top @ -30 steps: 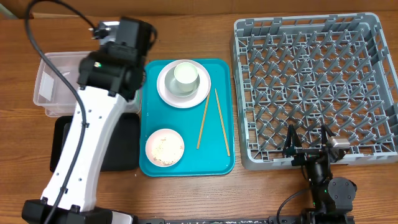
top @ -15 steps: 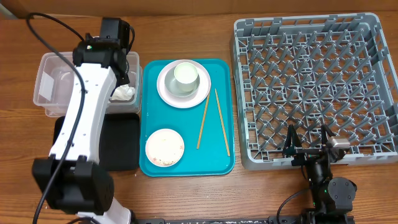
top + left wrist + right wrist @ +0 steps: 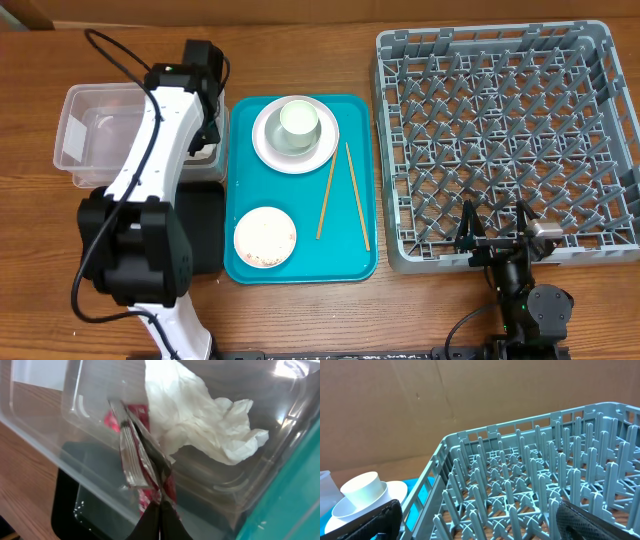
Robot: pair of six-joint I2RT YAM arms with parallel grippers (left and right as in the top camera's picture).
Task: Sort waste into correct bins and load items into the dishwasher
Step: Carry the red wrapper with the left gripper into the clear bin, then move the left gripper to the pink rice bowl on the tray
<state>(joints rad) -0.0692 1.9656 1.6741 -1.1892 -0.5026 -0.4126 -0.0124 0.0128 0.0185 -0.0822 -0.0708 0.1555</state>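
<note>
My left tool (image 3: pixel 160 519), pressed together, pinches the red printed snack wrapper (image 3: pixel 136 455) over the clear rectangular plastic tub (image 3: pixel 75 406), beside the crumpled white paper napkin (image 3: pixel 200 420). Released this near the wall, it could, I think, fall into the tub. Overhead my arm (image 3: pixel 160 135) hides all that, showing instead my right tool (image 3: pixel 495 228) spread idle.

around the serving tray (image 3: pixel 290 190), the dish rack (image 3: pixel 505 140) is set at 3 o'clock, the tub (image 3: pixel 100 130) at 10, the shallow tray (image 3: pixel 205 230) at 8. on it, plate (image 3: pixel 285 160) and cup (image 3: pixel 298 122) are stacked at 12, bowl (image 3: pixel 265 237) at 7, chopsticks (image 3: pixel 327 195) at 3. the napkin (image 3: pixel 200 415) is seen in the tub, the wrapper (image 3: pixel 132 455) at its 8.
</note>
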